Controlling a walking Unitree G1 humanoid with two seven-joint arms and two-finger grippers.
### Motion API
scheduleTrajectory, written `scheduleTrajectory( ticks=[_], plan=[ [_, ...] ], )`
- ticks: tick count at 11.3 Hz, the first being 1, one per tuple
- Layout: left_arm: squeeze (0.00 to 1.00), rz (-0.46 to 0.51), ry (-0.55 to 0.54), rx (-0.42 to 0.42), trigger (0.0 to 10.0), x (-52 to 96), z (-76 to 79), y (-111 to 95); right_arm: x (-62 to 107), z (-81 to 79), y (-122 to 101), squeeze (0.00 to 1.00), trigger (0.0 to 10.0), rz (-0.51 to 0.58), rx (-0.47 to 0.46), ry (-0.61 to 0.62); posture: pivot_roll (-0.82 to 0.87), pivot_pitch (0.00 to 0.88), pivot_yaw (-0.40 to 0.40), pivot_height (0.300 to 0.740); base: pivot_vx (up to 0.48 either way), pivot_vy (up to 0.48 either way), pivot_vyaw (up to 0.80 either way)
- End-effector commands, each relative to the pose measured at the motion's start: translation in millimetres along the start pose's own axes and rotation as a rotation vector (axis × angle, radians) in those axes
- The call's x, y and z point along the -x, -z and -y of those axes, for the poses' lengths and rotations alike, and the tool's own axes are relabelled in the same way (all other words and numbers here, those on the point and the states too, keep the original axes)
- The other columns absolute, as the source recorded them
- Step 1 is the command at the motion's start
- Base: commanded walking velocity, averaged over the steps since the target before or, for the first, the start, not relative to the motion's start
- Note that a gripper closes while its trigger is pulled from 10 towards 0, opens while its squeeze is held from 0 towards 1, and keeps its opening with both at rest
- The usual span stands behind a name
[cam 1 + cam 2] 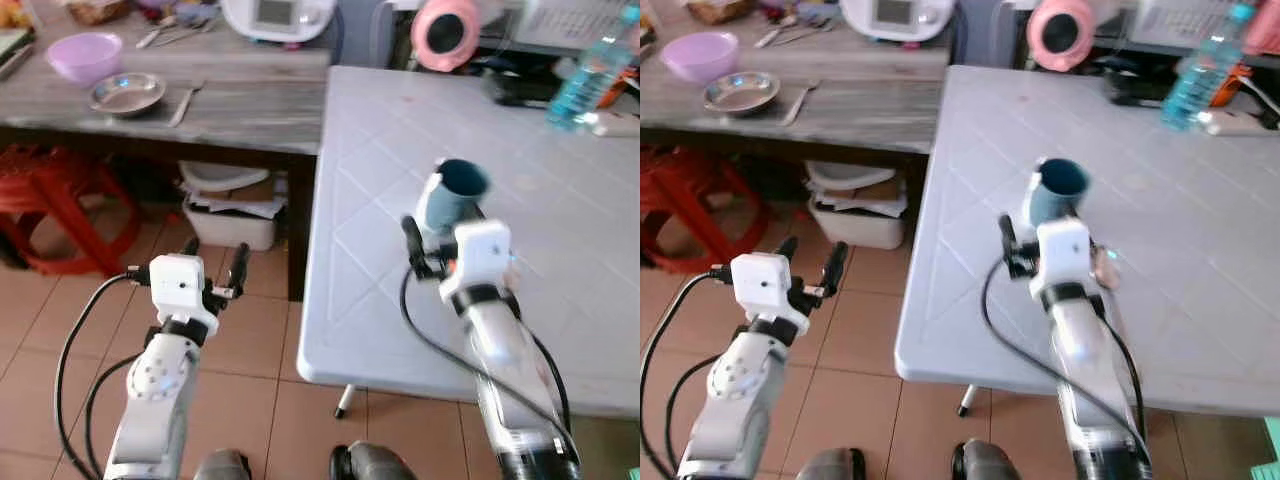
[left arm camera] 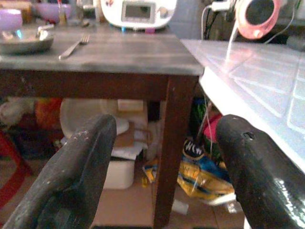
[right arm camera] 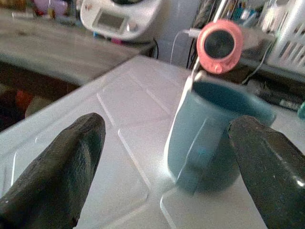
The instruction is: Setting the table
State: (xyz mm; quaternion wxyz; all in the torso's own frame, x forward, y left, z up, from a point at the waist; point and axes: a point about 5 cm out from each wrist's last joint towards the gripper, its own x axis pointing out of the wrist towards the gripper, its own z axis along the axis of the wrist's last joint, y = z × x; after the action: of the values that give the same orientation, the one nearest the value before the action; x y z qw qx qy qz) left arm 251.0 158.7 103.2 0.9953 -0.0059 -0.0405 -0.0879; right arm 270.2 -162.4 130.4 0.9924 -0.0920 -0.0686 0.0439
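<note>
A blue mug [image 3: 209, 138] is being seen standing upright on the white table [image 1: 560, 250], handle turned toward the right gripper [image 3: 167, 157], whose fingers are being held spread wide. The mug is sitting between and just beyond those fingers, untouched. Its inside is being shown as dark; whether anything is in it cannot be told.

The left gripper [image 2: 162, 181] is being held out over the tiled floor [image 1: 250, 340], beside the white table's edge, fingers likewise spread apart and gripping nothing.

On the grey wooden table [image 1: 250, 100] to the left, a purple bowl [image 1: 85, 55] is being seen with nothing visible in it, a shallow metal dish [image 1: 127, 94] just beside it, and a fork [image 1: 185, 102] lying near the dish. A white appliance [image 1: 278, 17] is standing at the back. A blue-tinted plastic bottle [image 1: 590, 80] is standing at the white table's far side, a pink round object [image 1: 445, 35] behind.
</note>
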Motion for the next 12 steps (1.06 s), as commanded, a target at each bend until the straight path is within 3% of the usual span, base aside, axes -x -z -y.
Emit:
scheduleTrajectory(
  ticks=[1, 12],
  plan=[
    [0.0, -0.005, 0.027, 0.009, 10.0, 1.2, 1.5, -1.3, 4.7, 4.8, -1.8, 0.0, 10.0, -0.004, 0.012, 0.023, -0.03, 0.159, -0.031, 0.74, 0.0, 0.0, 0.0],
    [0.0, -0.005, 0.027, 0.009, 10.0, 1.2, 1.5, -1.3, 4.7, 4.8, -1.8, 0.0, 10.0, -0.004, 0.012, 0.023, -0.03, 0.159, -0.031, 0.74, 0.0, 0.0, 0.0]
  ],
)
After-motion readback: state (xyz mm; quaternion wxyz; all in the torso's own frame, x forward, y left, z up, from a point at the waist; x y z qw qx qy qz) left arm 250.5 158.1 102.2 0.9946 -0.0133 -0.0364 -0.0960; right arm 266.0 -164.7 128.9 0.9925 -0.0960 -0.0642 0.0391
